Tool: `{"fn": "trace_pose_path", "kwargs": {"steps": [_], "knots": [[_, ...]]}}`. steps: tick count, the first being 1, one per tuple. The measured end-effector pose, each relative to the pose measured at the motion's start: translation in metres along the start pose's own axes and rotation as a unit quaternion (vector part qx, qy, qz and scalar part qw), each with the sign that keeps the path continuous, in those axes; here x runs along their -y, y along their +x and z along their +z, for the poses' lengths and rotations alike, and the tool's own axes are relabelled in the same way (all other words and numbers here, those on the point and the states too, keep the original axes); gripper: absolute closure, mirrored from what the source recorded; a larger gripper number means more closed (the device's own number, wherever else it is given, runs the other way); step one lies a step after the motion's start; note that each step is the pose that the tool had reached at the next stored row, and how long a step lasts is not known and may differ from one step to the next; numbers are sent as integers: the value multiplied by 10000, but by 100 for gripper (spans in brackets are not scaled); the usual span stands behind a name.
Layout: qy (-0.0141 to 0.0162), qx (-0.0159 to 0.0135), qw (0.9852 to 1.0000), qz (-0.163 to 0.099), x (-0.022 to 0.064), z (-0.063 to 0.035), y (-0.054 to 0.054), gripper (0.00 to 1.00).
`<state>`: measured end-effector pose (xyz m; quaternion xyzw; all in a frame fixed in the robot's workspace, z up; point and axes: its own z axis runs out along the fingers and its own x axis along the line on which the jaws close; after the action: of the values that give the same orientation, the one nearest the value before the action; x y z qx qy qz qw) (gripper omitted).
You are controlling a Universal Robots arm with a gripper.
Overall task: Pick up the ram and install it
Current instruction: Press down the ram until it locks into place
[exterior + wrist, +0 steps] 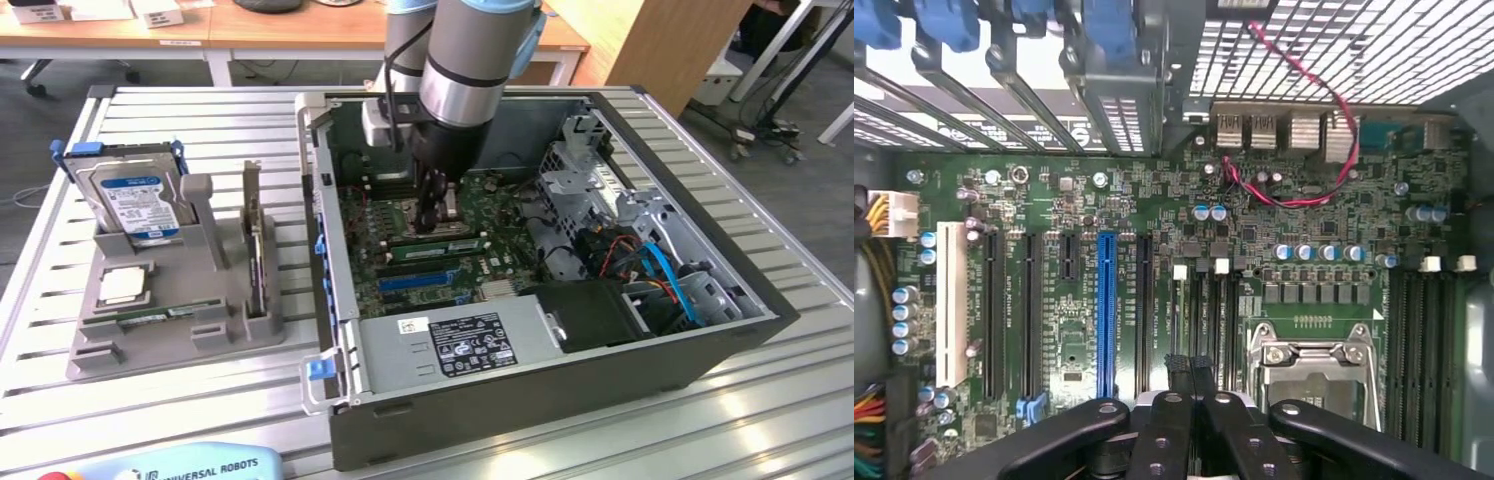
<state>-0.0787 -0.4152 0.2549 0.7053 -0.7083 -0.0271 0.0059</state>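
Green motherboard point(441, 235) sits inside the open PC case point(534, 390) on the slatted metal surface point(174, 400). Exterior view: arm reaches down into the case, gripper point(430, 222) low over the board, jaws clenched, tip right at a ram point(435, 244) lying seated across the slots near the CPU socket. Second ram point(251, 235) stands on edge in the grey holder point(160, 320) at the exterior view's left, well apart from the case, beside the blue-labelled hard drive point(134, 200) and a square CPU chip point(123, 285).

Wrist view: jaws pressed together, black fingers point(1166, 440) meeting just over the board next to the blue expansion slot point(1105, 310). CPU socket point(1309, 365) with metal latch just beside them. Red wire point(1324, 150) loops near the rear ports. Nothing is pinched.
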Motion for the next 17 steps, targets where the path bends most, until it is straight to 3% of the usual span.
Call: {"fn": "trace_pose_path", "kwargs": {"steps": [8,17], "knots": [[0,0,10000,0,-5,-116,-4,90],[0,-1,10000,0,14,-119,-3,90]]}}
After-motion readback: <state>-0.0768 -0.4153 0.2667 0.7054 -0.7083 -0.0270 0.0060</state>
